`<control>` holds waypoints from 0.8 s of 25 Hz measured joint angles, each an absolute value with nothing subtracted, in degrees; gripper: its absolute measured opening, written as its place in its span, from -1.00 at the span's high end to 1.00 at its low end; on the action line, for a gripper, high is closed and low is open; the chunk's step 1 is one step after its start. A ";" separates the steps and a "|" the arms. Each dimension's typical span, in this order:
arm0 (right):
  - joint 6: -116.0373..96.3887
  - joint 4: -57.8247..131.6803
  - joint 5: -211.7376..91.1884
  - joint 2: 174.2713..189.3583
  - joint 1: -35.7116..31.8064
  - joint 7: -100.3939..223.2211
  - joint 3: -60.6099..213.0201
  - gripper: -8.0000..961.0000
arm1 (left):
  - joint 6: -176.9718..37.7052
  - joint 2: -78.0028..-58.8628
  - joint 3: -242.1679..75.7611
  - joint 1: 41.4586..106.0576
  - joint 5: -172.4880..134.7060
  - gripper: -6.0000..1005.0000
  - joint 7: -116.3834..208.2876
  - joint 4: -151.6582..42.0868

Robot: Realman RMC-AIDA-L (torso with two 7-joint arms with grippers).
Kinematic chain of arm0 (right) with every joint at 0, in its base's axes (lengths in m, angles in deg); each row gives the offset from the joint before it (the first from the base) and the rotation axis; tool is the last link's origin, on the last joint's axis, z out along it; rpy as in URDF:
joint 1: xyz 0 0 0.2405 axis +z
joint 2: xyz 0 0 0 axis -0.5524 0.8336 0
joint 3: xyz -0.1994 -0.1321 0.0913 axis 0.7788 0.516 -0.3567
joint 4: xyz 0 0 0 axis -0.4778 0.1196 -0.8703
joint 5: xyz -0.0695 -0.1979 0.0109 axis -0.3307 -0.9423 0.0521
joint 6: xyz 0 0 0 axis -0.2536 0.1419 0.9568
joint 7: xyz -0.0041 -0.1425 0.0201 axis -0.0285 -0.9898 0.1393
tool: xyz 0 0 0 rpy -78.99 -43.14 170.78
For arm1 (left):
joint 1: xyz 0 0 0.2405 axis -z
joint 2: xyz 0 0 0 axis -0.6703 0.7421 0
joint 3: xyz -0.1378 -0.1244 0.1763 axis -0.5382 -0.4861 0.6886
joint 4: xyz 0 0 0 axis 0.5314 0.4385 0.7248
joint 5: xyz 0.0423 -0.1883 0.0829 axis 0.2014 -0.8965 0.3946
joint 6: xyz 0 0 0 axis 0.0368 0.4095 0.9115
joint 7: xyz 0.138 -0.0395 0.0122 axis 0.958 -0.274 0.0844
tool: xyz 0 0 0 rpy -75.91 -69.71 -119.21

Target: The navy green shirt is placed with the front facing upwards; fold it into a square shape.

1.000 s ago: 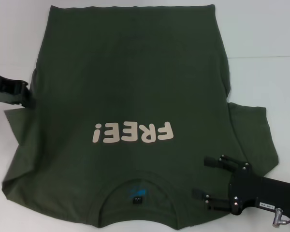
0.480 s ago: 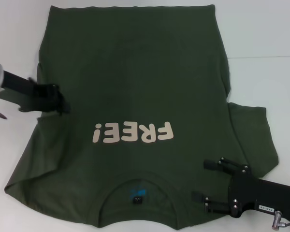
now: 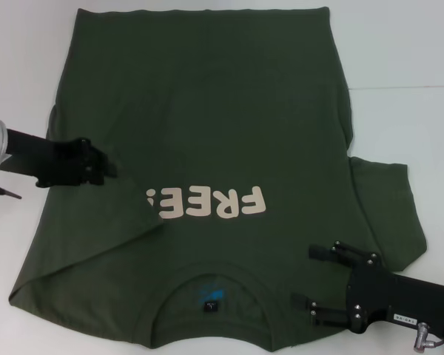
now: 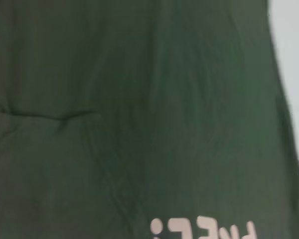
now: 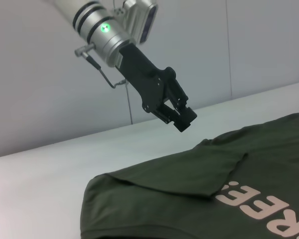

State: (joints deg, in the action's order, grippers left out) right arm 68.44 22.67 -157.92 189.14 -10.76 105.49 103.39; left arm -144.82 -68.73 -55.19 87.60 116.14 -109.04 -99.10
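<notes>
The navy green shirt (image 3: pixel 207 111) lies front up on the white table, its cream "FREE!" print (image 3: pixel 214 203) and blue neck label (image 3: pixel 211 299) toward me. Its left sleeve (image 3: pixel 96 222) is folded inward over the body and covers part of the "!". My left gripper (image 3: pixel 107 166) hovers just above that fold's upper end; the right wrist view shows it (image 5: pixel 184 122) clear of the cloth and empty. The left wrist view shows mostly shirt fabric (image 4: pixel 139 99). My right gripper (image 3: pixel 317 277) is open over the shirt's right shoulder, holding nothing.
The right sleeve (image 3: pixel 388 207) lies spread out flat on the table. Bare white table (image 3: pixel 399 44) surrounds the shirt on the left, right and far sides. A pale wall (image 5: pixel 199 45) stands behind the table.
My left gripper has moved right, from the shirt's left edge over the body, and the left sleeve came with it and now lies folded inward. The right gripper has barely moved.
</notes>
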 joint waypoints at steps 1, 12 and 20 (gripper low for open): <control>68.51 22.67 -157.87 189.15 -10.76 105.54 103.39 -0.91 | -144.94 -68.52 -55.19 86.88 114.48 0.72 -107.73 -98.95; 69.59 22.66 -156.05 188.97 -10.75 107.33 102.78 -0.91 | -163.44 -69.05 -59.22 74.79 94.22 -0.09 -64.73 -101.96; 70.29 22.07 -154.66 188.72 -10.53 110.51 102.77 -0.91 | -168.34 -77.36 -59.11 62.16 90.78 -0.74 -27.66 -112.30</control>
